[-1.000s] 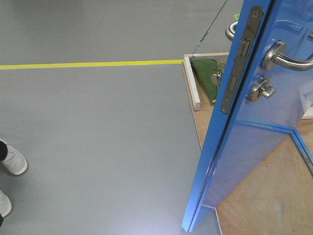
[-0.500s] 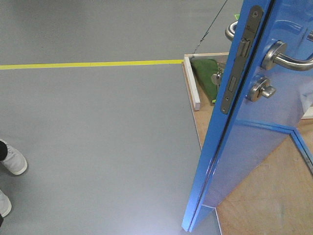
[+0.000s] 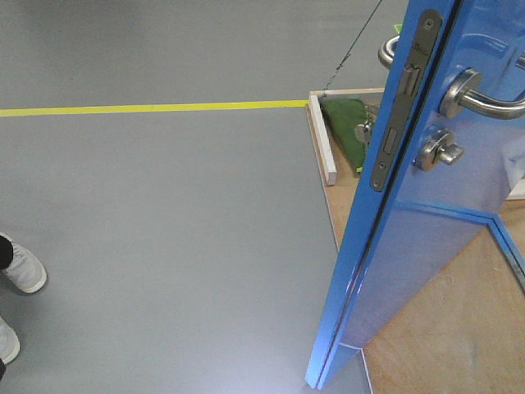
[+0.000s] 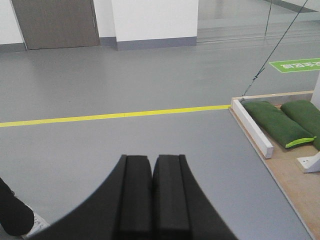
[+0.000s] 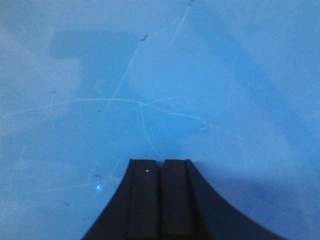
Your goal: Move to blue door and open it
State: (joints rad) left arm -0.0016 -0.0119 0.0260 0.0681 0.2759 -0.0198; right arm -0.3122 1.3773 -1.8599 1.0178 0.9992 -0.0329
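Noting a bystander's white shoes [image 3: 22,272] at the far left edge, well apart from everything else; leaving the rest of the grey floor [image 3: 180,246] open for the base, crossed only by a yellow line [image 3: 152,107]. Pointing the left gripper [image 4: 152,162] out over that bare floor, jaws pressed together on nothing, probably parking it clear of the work. Passing a white beam [image 3: 321,139] and green sandbags [image 3: 344,135] lying on the plywood base [image 3: 435,345], likely weighing the door rig down. Finding the blue door [image 3: 410,246] at the right, standing well ajar, turning its edge and dark latch plate [image 3: 400,103] toward the camera, with lever handle [image 3: 488,100] and thumb-turn [image 3: 437,150] on the near face. Holding the right gripper [image 5: 161,164] close against the scratched blue face, jaws clenched and empty, seemingly pushing rather than grasping, though actual contact not showing. Watching the door's bottom corner hanging just over the floor beside the plywood edge.
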